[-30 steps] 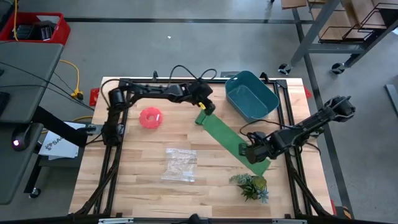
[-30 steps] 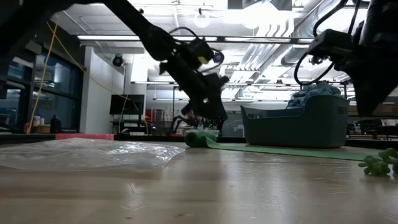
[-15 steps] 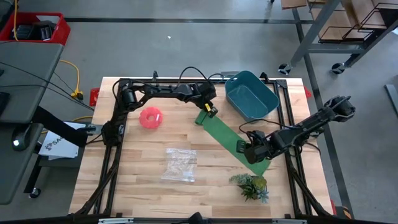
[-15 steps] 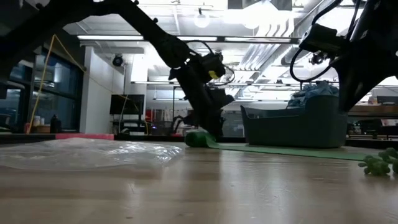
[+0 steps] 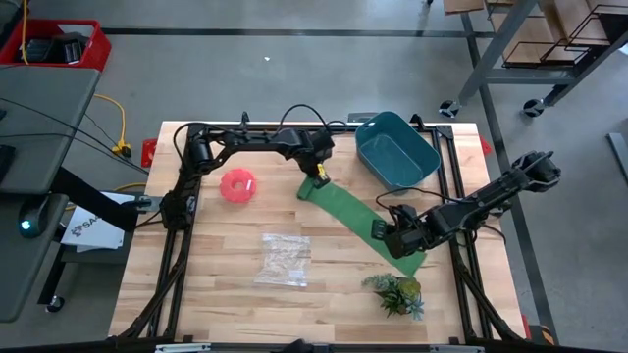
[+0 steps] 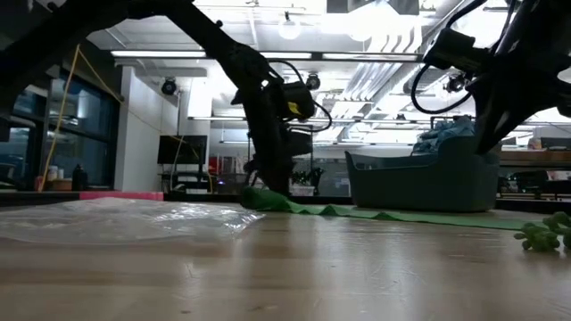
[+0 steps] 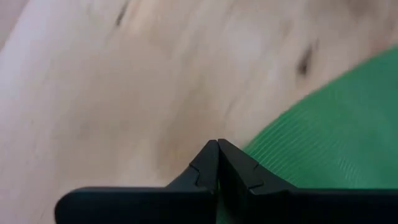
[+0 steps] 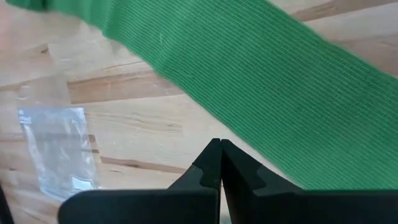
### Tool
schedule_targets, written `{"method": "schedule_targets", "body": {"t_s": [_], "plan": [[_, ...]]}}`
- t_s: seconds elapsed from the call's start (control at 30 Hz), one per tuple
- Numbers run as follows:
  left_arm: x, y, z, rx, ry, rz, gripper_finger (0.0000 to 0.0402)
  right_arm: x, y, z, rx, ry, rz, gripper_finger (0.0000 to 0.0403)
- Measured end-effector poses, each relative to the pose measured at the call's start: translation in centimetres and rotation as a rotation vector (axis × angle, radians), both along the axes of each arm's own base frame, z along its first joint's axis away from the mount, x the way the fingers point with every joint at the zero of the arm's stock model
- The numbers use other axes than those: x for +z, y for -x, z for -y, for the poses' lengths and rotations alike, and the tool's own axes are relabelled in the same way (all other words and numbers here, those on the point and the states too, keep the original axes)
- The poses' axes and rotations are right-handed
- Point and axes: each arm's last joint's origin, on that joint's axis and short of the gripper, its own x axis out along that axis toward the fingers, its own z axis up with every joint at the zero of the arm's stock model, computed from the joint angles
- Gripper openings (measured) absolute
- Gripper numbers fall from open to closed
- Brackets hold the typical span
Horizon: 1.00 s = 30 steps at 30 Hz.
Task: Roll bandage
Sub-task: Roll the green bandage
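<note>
The green bandage [image 5: 358, 221] lies flat as a slanting strip, from its end [image 5: 306, 191] near the table's middle toward the near right. In the low view that end [image 6: 257, 198] forms a low lump, with small ripples beside it. My left gripper [image 5: 316, 178] is shut and points steeply down at this end. My right gripper [image 5: 386, 235], also shut, stands by the strip's long edge close to its near right end [image 5: 412, 263]. In the right wrist view the strip [image 8: 261, 87] runs just beyond the shut fingertips [image 8: 219, 142]. My left gripper comes from above, slanting, and its shut fingertips [image 7: 217, 144] meet the bandage's end at its edge [image 7: 273, 140], which lies on the table. Whether any cloth sits between the fingers I cannot tell. My right gripper: I cannot tell whether it touches the strip's edge [image 8: 205, 115].
A teal tub [image 5: 397, 152] stands at the far right, just beyond the bandage. A pink ring [image 5: 237, 185] lies left of the left gripper. A clear plastic bag [image 5: 283, 259] lies near the middle, and a leafy sprig [image 5: 397, 292] at the near right.
My left gripper has tipped more steeply downward, come down onto the bandage's end and shut. That end has shifted a little toward the table's left, and the strip beside it now shows small ripples. The rest of the strip has stayed put.
</note>
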Motion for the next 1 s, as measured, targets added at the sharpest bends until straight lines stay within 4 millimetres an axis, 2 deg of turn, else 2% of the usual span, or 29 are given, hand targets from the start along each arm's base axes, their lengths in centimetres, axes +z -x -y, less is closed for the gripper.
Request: {"method": "schedule_targets", "body": {"t_s": [0.33, 0.57, 0.73, 0.87, 1.0], "plan": [[1.9, 2.3, 1.2, -0.141, 0.045, -0.172, 0.0, 0.1, -0.2, -0.1, 0.027, -0.013, 0.009, 0.0], [1.9, 3.7, 2.5, -0.182, 0.088, -0.259, 0.0, -0.5, -0.6, 0.5, 0.079, -0.057, -0.06, 0.0], [3.3, 5.3, 2.9, -0.175, 0.072, -0.217, 0.0, -1.1, -1.5, 2.1, 0.116, -0.04, -0.096, 0.0], [5.0, 6.4, 2.5, -0.138, 0.035, -0.139, 0.0, -1.1, -1.9, 3.8, 0.233, -0.049, -0.129, 0.0], [6.3, 6.8, 2.1, -0.121, 0.004, -0.077, 0.0, -1.3, -1.4, 4.0, 0.35, -0.125, -0.203, 0.0]]}}
